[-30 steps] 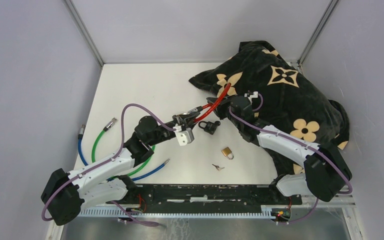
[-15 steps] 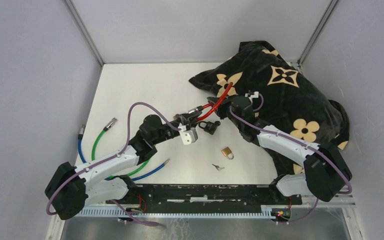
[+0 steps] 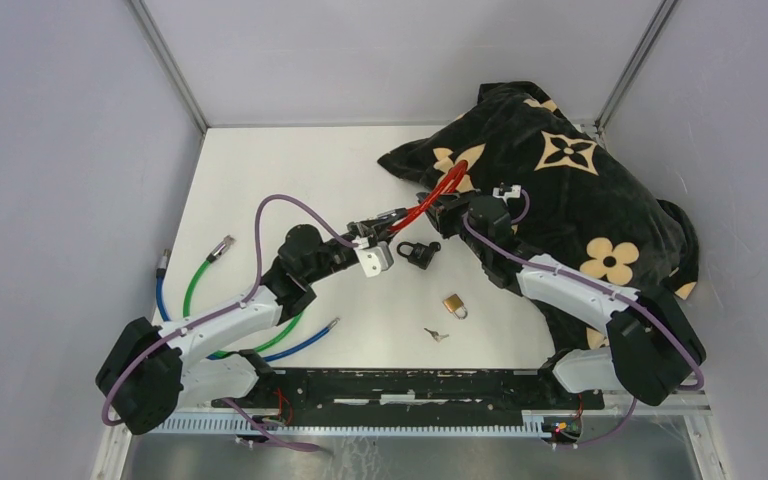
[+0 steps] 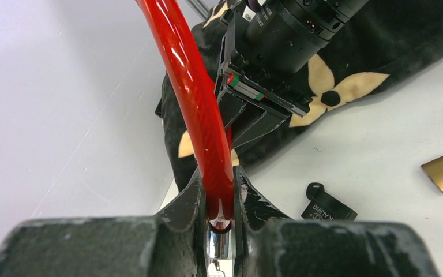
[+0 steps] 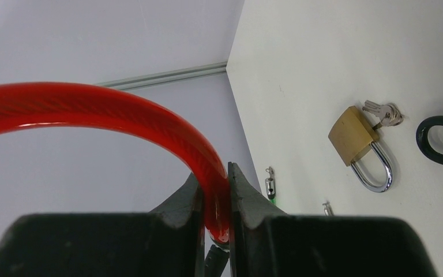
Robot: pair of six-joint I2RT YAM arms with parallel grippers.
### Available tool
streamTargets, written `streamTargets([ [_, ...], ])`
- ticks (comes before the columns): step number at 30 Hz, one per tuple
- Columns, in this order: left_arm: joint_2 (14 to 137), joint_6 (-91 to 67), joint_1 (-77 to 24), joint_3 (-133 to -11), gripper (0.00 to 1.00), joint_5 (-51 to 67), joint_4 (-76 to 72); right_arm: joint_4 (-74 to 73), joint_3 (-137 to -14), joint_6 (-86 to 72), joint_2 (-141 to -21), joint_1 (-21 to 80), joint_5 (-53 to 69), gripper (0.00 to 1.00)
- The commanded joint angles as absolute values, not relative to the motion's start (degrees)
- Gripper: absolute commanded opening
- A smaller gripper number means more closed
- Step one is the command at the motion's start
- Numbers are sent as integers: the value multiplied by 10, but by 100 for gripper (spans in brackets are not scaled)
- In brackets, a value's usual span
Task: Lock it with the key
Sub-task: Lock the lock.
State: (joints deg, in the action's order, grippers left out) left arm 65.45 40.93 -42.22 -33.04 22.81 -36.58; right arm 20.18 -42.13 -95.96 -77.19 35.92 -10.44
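Holding above the worktop (image 3: pixel 290 180), beside the black flowered cloth (image 3: pixel 580 190): red cable lock (image 4: pixel 193 98), left claw (image 4: pixel 220 199) clenched on its metal-tipped end, right claw (image 5: pixel 213 196) clenched further along, probably to keep it steady and clear of the surface. Black padlock (image 3: pixel 418 252) and brass padlock (image 3: pixel 454 305) sit below. Keys (image 3: pixel 436 334) lie loose near the brass one, and neither claw is free to take them.

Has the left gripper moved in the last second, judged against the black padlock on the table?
Yes. The left gripper, shut on the red coated cable, moved slightly toward the far wall; the black padlock stayed put.
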Motion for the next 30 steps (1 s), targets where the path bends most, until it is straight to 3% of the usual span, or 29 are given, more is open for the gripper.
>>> streamTargets([
  [1,651,412,-422,-341,11,272,-361,278,-423,-993,-741,362,-82,0],
  [16,632,416,-422,-340,47,265,-326,275,-425,-993,-752,361,-75,0],
  [19,630,415,-422,-337,47,272,-319,276,-424,-992,-753,362,-75,0],
  [22,629,418,-422,-334,34,282,-315,281,-425,-992,-755,362,-73,0],
  [23,629,419,-422,-334,35,285,-314,283,-425,-990,-756,361,-73,0],
  [30,625,422,-423,-335,50,303,-303,277,-429,-977,-760,362,-71,0],
])
